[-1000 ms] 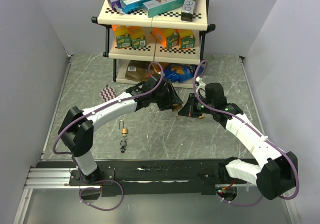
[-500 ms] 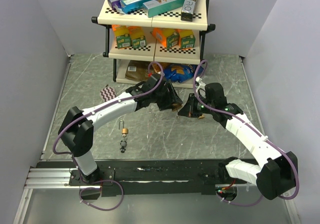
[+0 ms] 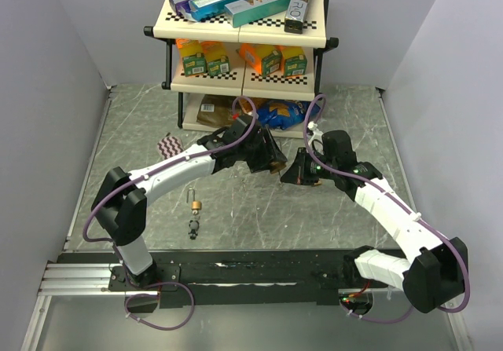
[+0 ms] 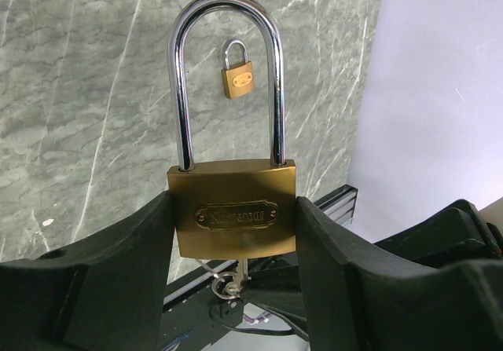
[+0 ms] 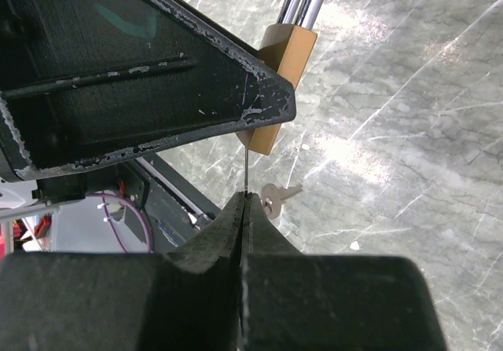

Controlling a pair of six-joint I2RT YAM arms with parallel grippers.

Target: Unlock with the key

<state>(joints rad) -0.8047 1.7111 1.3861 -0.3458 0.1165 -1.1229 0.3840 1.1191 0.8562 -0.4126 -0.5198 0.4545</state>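
The left end effector (image 3: 269,159) is clamped on the two narrow sides of a large brass padlock (image 4: 234,213), which hangs in the air above the grey marbled tabletop (image 4: 78,92). The lock has an oval embossed nameplate and a tall chromed U-shaped shackle, both legs seated in the body. The right end effector (image 5: 243,200) has its fingers pressed together on a thin silver key (image 5: 245,170), seen edge-on and reaching up to the padlock's underside. A second silver key (image 5: 277,196) hangs just beside it, and a small brass padlock (image 4: 237,74) lies on the tabletop, well apart.
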